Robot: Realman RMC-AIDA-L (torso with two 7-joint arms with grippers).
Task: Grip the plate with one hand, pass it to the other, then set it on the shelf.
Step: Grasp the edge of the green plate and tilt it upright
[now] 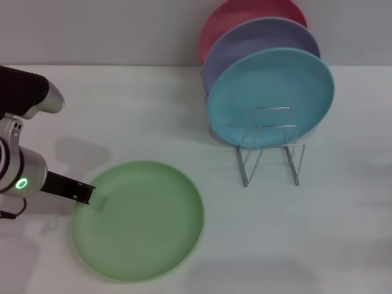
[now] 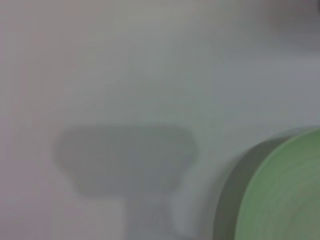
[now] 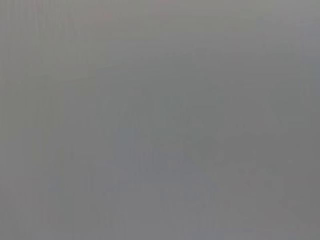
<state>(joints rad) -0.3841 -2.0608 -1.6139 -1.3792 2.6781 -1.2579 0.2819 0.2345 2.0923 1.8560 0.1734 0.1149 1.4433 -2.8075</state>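
The light green plate (image 1: 138, 220) lies flat on the white table at the front left. My left gripper (image 1: 86, 194), black on the silver and black arm with a green-lit ring (image 1: 22, 183), is low at the plate's left rim. The left wrist view shows the plate's rim (image 2: 280, 195) and the gripper's shadow on the table. The wire rack (image 1: 269, 150) stands at the back right. My right arm and gripper are out of view; the right wrist view shows only plain grey.
A turquoise plate (image 1: 269, 98), a lavender plate (image 1: 257, 43) and a red plate (image 1: 245, 15) stand upright in the rack's back slots. The rack's front wire loops (image 1: 272, 162) hold nothing. A white wall runs behind the table.
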